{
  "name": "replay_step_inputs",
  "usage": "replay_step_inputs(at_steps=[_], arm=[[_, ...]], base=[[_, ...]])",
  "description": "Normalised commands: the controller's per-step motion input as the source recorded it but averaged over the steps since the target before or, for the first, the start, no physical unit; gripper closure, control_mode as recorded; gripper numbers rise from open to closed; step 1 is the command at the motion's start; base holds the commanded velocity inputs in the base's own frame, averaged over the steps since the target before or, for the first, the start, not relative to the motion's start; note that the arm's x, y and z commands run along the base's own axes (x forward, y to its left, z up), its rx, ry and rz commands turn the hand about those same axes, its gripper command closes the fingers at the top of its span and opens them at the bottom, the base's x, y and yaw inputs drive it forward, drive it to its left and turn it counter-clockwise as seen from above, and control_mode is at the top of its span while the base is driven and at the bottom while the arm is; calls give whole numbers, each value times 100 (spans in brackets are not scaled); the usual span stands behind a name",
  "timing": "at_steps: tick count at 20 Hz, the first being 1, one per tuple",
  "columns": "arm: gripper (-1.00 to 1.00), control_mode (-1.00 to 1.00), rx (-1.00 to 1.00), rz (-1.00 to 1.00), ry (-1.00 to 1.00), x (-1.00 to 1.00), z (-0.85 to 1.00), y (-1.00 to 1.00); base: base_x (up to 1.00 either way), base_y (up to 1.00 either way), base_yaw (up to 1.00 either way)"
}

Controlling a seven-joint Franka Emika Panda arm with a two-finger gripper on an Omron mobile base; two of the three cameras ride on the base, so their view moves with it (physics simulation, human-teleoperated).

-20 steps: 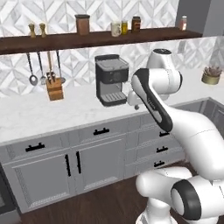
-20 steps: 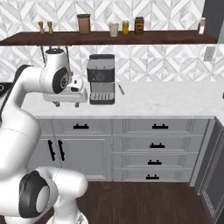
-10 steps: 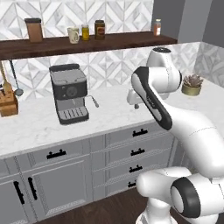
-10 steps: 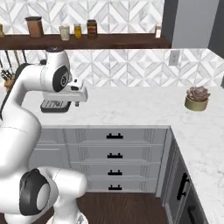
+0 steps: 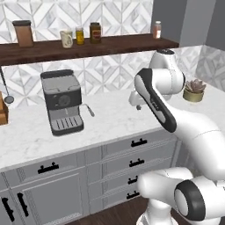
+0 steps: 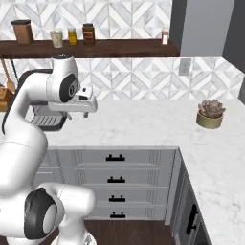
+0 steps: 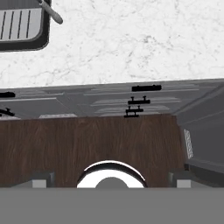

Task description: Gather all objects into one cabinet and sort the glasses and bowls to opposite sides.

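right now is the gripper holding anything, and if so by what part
Nothing is held. In the hand view the two finger tips stand wide apart with only floor and drawer fronts between them; the gripper is open and empty.

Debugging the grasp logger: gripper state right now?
Gripper: open, nothing between the fingers, which stand far apart in the hand view over the wood floor.

mug (image 5: 66, 38) on shelf (image 5: 114, 44) | coffee machine (image 5: 61, 107) below on counter (image 5: 110, 121)

arm: folded, elbow high | pincer (image 7: 109, 178): pointing down, fingers wide apart
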Motion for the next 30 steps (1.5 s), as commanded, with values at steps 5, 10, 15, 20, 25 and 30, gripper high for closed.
replay_step_inputs(at_steps=[5, 10, 15, 20, 25, 30], arm=[[-100, 100, 0, 0, 0, 0, 0, 0], [-100, 100, 0, 0, 0, 0, 0, 0], [-100, 100, 0, 0, 0, 0, 0, 0], [-100, 100, 0, 0, 0, 0, 0, 0], [-100, 100, 0, 0, 0, 0, 0, 0], [-100, 100, 0, 0, 0, 0, 0, 0]], base=[[23, 54, 0], [34, 20, 0], [86, 6, 0], [31, 3, 0], [0, 0, 0], [0, 0, 0]])
